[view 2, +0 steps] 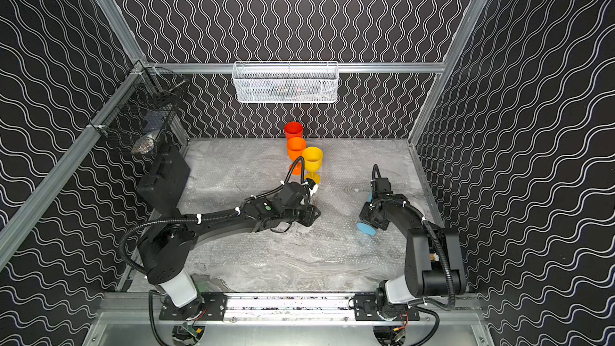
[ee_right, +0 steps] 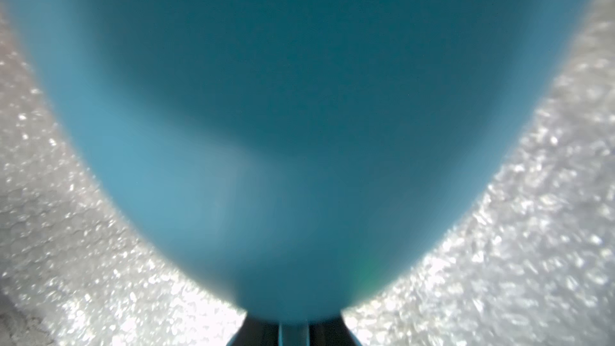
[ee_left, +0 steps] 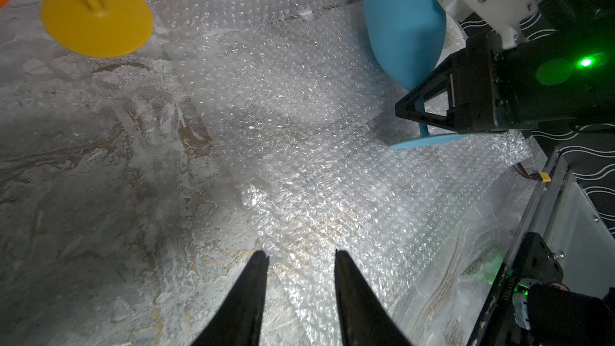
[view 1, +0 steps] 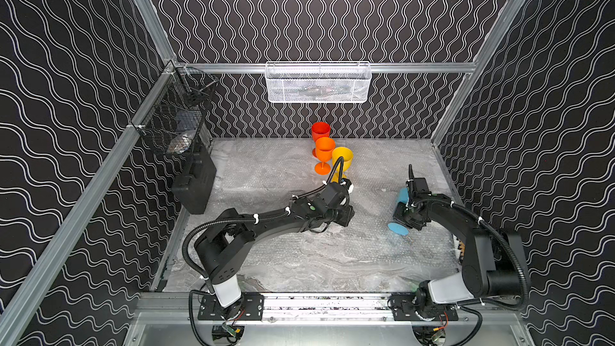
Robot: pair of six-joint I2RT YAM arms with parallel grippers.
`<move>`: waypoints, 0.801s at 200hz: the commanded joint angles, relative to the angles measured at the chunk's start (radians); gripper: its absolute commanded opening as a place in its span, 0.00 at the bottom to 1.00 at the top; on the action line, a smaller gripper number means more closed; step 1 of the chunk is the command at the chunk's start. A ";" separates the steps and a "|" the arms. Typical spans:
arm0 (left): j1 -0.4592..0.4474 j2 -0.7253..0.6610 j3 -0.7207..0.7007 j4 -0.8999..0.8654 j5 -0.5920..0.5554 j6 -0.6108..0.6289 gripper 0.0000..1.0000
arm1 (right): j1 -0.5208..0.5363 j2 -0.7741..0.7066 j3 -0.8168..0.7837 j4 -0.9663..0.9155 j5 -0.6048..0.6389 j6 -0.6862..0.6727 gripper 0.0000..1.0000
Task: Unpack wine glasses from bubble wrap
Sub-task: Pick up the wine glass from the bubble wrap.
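Evidently the light blue goblet (ee_left: 404, 28) is laid over rather than stood up. Its long axis is run from the round foot, turned toward the front rail (view 1: 316, 302), to the bowl, pointed toward the back wall (view 1: 316, 11). It is found at the right side of the table (view 1: 299, 274), over the bubble wrap (ee_left: 299, 128). Whether it is rested on the wrap or lifted off it cannot be told. Its stem is clamped between the jaws of the right gripper (ee_right: 294, 326). The left gripper (ee_left: 301, 256) is held with jaws parted and nothing between them, above the wrap near the table's middle.

Four goblets are counted: the blue one, and three stood upright in a close row at the back middle, a red goblet (view 1: 320, 131), an orange goblet (view 1: 324, 152) and a yellow goblet (view 1: 342, 158). The wrap sheets are spread flat; their number cannot be made out.

In both top views the blue stem is hidden by the right arm (view 1: 446, 209); it is shown, gripped, in the left wrist view. The right wrist view is almost filled by the blurred bowl.
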 commanded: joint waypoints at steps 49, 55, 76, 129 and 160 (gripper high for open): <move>0.002 -0.023 0.013 0.012 0.002 0.001 0.39 | 0.028 -0.043 0.032 -0.049 0.021 -0.009 0.04; 0.002 -0.025 0.014 0.012 0.004 0.000 0.39 | 0.037 -0.051 0.034 -0.047 0.023 -0.014 0.04; 0.014 -0.030 0.023 0.007 0.017 -0.013 0.39 | 0.081 -0.076 0.042 -0.025 0.017 -0.040 0.04; 0.134 -0.062 0.004 0.044 0.164 -0.115 0.40 | 0.277 -0.117 0.058 0.100 0.049 -0.131 0.04; 0.238 -0.096 0.005 0.022 0.243 -0.180 0.40 | 0.451 -0.128 0.046 0.220 0.110 -0.214 0.05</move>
